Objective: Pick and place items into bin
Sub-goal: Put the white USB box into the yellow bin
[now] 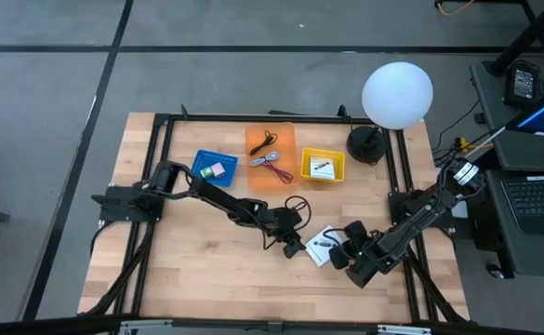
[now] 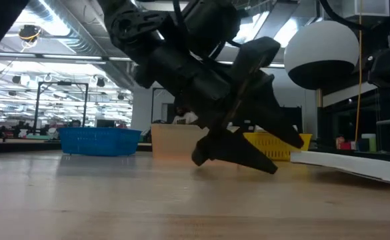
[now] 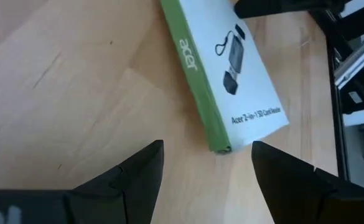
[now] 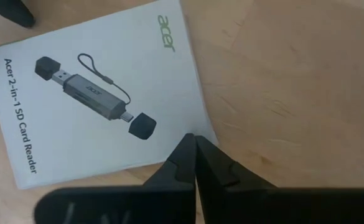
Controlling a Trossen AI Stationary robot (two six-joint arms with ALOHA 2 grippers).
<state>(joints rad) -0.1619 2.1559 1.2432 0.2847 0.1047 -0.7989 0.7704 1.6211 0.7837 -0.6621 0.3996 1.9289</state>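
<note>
A white Acer card-reader box (image 1: pixel 323 246) with a green side (image 3: pixel 194 74) lies flat on the wooden table, right of centre. My left gripper (image 3: pixel 208 149) is open, low over the table and slanting down. It is just to the left of the box, whose near corner lies ahead between the fingertips, apart from both. My right gripper (image 4: pixel 194 142) is shut and points steeply down at the box's right-hand edge (image 4: pixel 210 134). In the low view my left gripper (image 2: pixel 238 155) fills the middle and the box (image 2: pixel 355 167) shows at the right. My right gripper's shut fingertips (image 4: pixel 185 152) stand from above over the edge of the box near one corner (image 4: pixel 214 138). I cannot tell whether they touch it. The box lies flat on the table.
Three bins stand in a row at the far side: blue (image 1: pixel 214 167) with small pieces, orange (image 1: pixel 272 156) with cables, yellow (image 1: pixel 323 166) with a white card. A globe lamp (image 1: pixel 397 93) on a black base stands far right. A black cable loop (image 1: pixel 295 205) lies by my left arm.
</note>
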